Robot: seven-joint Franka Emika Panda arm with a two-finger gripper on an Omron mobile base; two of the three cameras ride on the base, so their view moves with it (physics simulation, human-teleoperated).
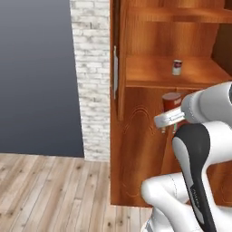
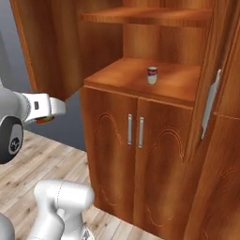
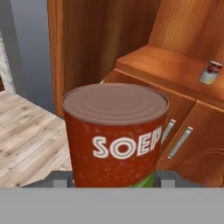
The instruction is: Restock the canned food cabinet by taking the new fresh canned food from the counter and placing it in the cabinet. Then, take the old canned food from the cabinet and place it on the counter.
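My gripper [image 3: 113, 183] is shut on the old canned food [image 3: 114, 135], a red can lettered SOEP with a green patch and a dull metal top. The held can [image 1: 171, 100] hangs in front of the canned food cabinet [image 1: 136, 136], lower than its open shelf and apart from it. From the right base camera the hand [image 2: 45, 117] sits far left, a sliver of the can [image 2: 45, 121] beneath it. A second small can [image 2: 152, 75], pale with a red band, stands upright on the middle shelf [image 2: 173, 86]; it also appears in the other views [image 1: 176, 67] [image 3: 211, 72].
Both upper doors stand swung open [image 2: 51, 47] [image 2: 220, 93]. The two lower arch-carved doors [image 2: 112, 154] are closed, with slim silver handles [image 2: 130, 129]. A white brick pillar [image 1: 90, 68] and a dark grey wall [image 1: 36, 72] lie left of the cabinet, above a wood plank floor [image 1: 45, 190].
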